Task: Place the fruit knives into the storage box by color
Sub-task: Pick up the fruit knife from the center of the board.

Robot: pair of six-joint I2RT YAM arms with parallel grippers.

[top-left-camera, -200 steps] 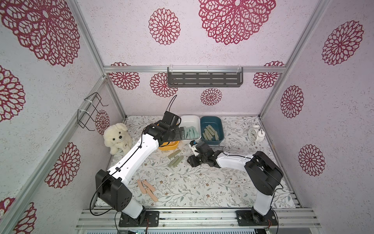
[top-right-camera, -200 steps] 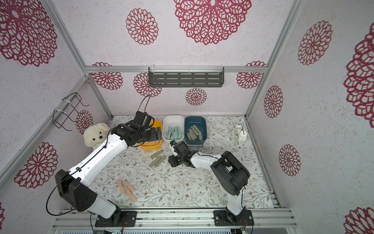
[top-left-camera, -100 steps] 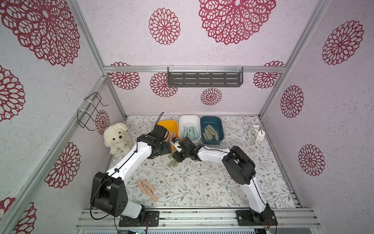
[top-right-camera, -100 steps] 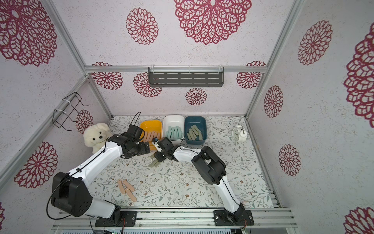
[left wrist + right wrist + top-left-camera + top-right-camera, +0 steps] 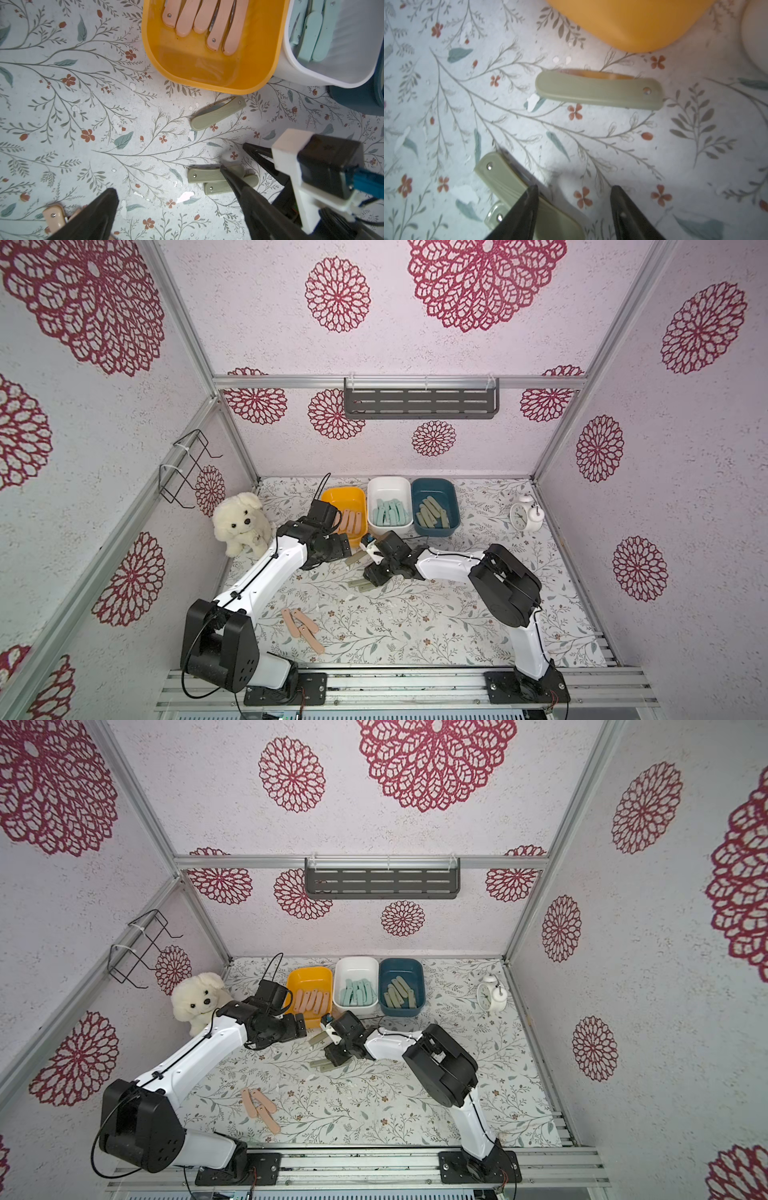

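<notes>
A: What is carried by the desk [image 5: 415, 626]?

B: Along its far edge a yellow storage box [image 5: 332, 494], a white storage box [image 5: 388, 481] and a blue storage box [image 5: 434, 482] are lined up. They are filled with peach, mint and sage knives respectively.

A: And the end effectors?

B: The left end effector [image 5: 167, 178] is spread wide, with nothing held. The right end effector [image 5: 574, 187] is parted and empty, with one finger [image 5: 527, 207] seen over a pair of sage-green fruit knives [image 5: 361, 584] at centre. A single sage-green knife [image 5: 218, 113] is seen just before the yellow box, and loose peach knives [image 5: 301, 628] at near left.

Sage-green knives [image 5: 217, 113]; yellow box [image 5: 207, 88]; white box [image 5: 311, 78]; dark-teal box [image 5: 435, 531]; floral-print tabletop [image 5: 83, 108].
</notes>
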